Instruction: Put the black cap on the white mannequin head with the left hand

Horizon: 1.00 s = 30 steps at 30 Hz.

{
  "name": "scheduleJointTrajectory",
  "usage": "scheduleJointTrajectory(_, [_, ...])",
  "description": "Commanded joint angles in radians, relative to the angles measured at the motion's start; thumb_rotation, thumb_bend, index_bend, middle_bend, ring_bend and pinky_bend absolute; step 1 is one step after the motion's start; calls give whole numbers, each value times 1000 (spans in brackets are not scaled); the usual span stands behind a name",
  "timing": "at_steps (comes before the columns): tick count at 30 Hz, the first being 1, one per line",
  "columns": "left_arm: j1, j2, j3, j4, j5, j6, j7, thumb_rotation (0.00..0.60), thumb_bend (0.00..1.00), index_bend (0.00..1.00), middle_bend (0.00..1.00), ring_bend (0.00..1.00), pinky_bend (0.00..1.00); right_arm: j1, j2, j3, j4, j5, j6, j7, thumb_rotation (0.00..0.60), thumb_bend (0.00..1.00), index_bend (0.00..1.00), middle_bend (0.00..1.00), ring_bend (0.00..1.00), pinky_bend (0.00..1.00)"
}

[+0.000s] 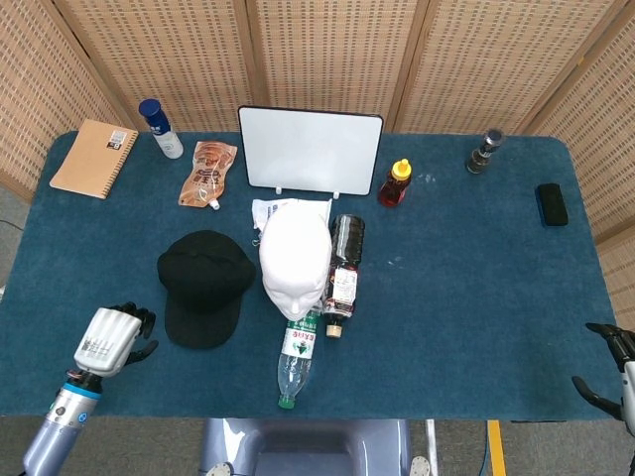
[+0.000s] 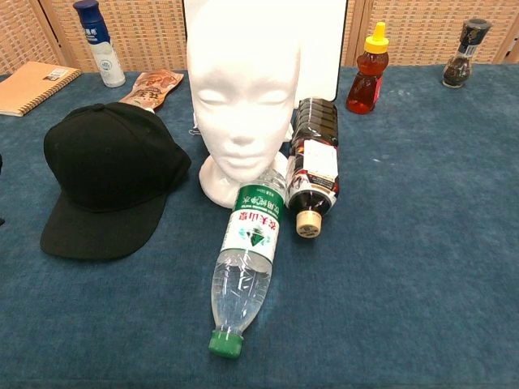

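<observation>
One blue tabletop point(image 1: 476, 297), carrying every item below.

Whiteboard point(image 1: 311, 150): upright, near the middle of the far edge.

White mannequin head point(image 1: 296, 261): upright at mid-tabletop just in front of the whiteboard, face toward the near edge, bare on top.

Black cap point(image 1: 203, 288): flat on the tabletop just left of the white mannequin head, crown toward the far edge, brim toward the near edge; nothing holds it.

Notebook point(image 1: 94, 158): tan, spiral-bound, at the far left corner.

Clear water bottle point(image 1: 298, 352): green cap and label, lying on its side in front of the white mannequin head, cap toward the near edge.

Dark sauce bottle point(image 1: 342, 263): lying on its side, close against the right of the white mannequin head, cork-coloured cap toward the near edge.

Left hand point(image 1: 109, 337): over the near left part of the tabletop, close to the brim of the black cap but apart from it; holds nothing, dark fingers loosely curled and spread.

Right hand point(image 1: 610, 367): only partly in view at the near right corner; fingers apart, nothing in them.

Snack pouch point(image 1: 208, 174): orange, flat, left of the whiteboard.

White bottle with blue cap point(image 1: 160, 128): upright at the far edge, between notebook and snack pouch.

Red sauce bottle point(image 1: 395, 183): yellow cap, upright, right of the whiteboard.

Black phone point(image 1: 552, 204): flat near the right edge.

Pepper grinder point(image 1: 484, 151): upright, towards the far right corner.
</observation>
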Motion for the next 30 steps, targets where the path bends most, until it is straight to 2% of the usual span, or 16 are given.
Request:
scheduleJointTrajectory(1, [-11, -48, -4, 34, -16, -12, -4, 600, 185, 670, 659, 529, 734, 0, -3, -1, 4, 4, -6, 3, 600, 198, 244, 293, 290, 314])
scheduleJointTrajectory(13, [-33, -150, 13, 103, -47, -57, 24, 600, 174, 670, 659, 529, 732, -2, -3, -1, 11, 10, -6, 8, 600, 198, 243, 292, 290, 314])
scheduleJointTrajectory(20, [-27, -235, 31, 195, -30, -30, 51, 600, 161, 670, 659, 529, 732, -1, -8, -1, 18, 13, -13, 11, 600, 199, 243, 293, 290, 313])
scheduleJointTrajectory(30, [-27, -323, 31, 291, -18, 7, 38, 600, 156, 670, 659, 508, 728, -7, -3, 1, 22, 20, -7, 17, 600, 199, 244, 293, 290, 313])
